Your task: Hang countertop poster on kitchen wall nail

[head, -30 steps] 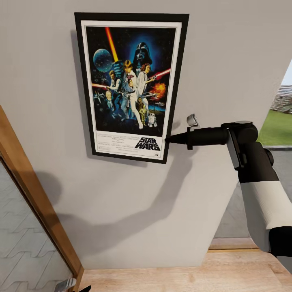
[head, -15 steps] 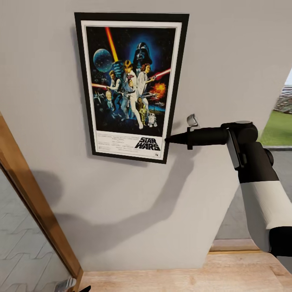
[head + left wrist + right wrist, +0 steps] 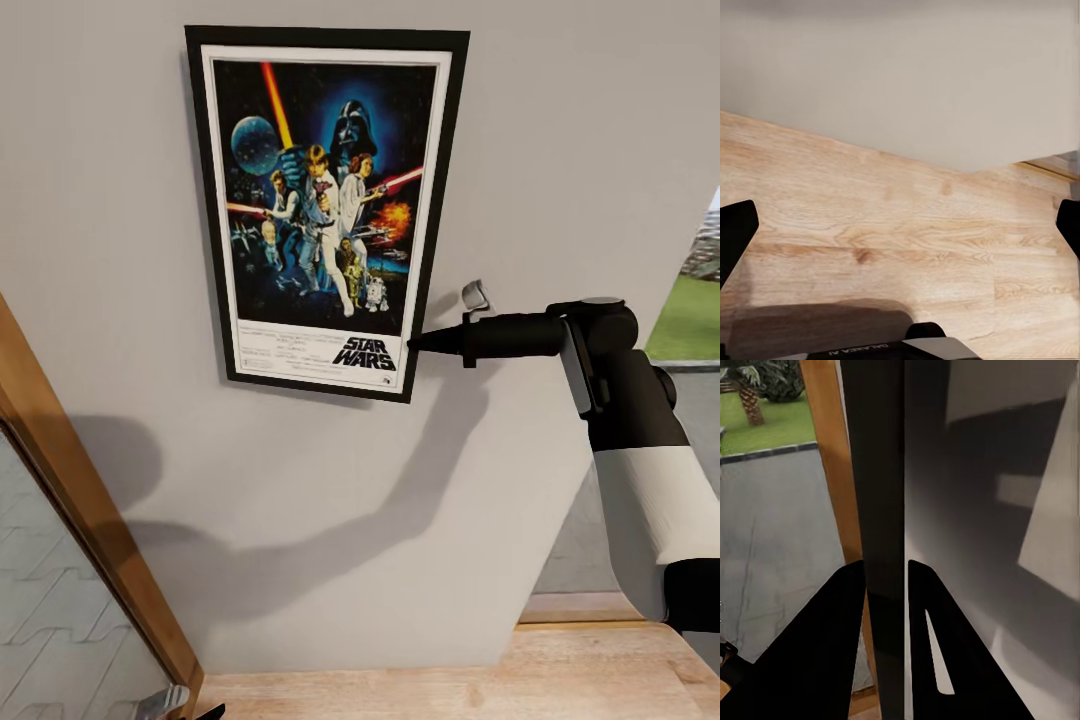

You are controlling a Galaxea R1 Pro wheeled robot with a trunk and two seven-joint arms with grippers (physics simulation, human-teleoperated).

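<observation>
Where the grey wall (image 3: 560,150) faces the head camera, we find the poster (image 3: 322,205) held just in front of it and upright, its black frame slightly tilted. Our right gripper (image 3: 420,342) is clamped on the frame's lower right edge; from the right wrist we see both fingers (image 3: 832,645) pressed against either side of the dark frame edge (image 3: 881,510). A small grey metal clip (image 3: 474,296) sits just above that arm. Our left gripper (image 3: 900,225) stands wide apart, holding nothing, over the pale wood floor (image 3: 870,225). A wooden door frame (image 3: 90,520) slants at the left of the head view, and grass (image 3: 690,315) shows through an opening at the right
</observation>
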